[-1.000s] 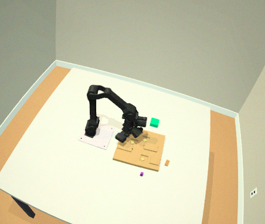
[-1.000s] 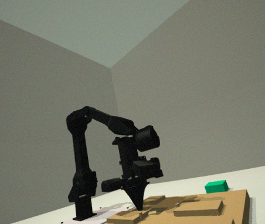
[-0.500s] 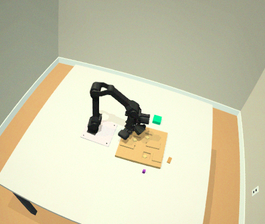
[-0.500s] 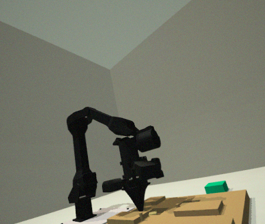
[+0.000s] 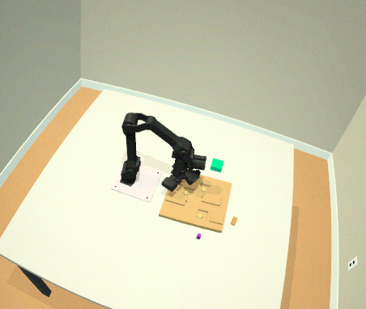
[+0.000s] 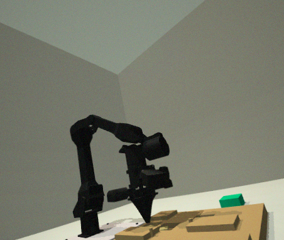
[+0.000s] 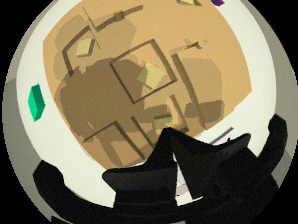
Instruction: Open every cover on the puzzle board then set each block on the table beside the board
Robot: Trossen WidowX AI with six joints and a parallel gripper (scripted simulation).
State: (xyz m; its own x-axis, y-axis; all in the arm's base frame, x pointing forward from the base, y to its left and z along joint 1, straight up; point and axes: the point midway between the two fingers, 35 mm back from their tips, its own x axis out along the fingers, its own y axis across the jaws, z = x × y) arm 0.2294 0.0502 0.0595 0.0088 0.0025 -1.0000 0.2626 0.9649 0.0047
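The tan puzzle board (image 5: pixel 180 212) (image 6: pixel 256 217) (image 7: pixel 225 40) lies flat. A green block (image 5: pixel 216 165) (image 6: pixel 231 200) (image 7: pixel 36 102), an orange block (image 5: pixel 234 221) and a purple block (image 5: pixel 198 236) (image 7: pixel 217 2) rest on the table off the board. Raised covers include a large slab (image 5: pixel 212 198) (image 6: pixel 212 224), a lower-left slab (image 5: pixel 175 198) and a far slab (image 6: pixel 164 215). Pale yellow patches show inside several recesses, one in the central recess (image 7: pixel 151 75). My gripper (image 6: pixel 147 222) (image 7: pixel 166 131) is shut and empty, tips low over the board's arm-side part beside a small recess. In the top view my arm hides the tips.
The arm's pale base plate (image 5: pixel 139 192) lies left of the board. The arm's shadow darkens part of the board. Raised slabs and small pegs (image 7: pixel 118 15) stand up from its surface. The green block is behind the board, the orange one right, the purple one in front.
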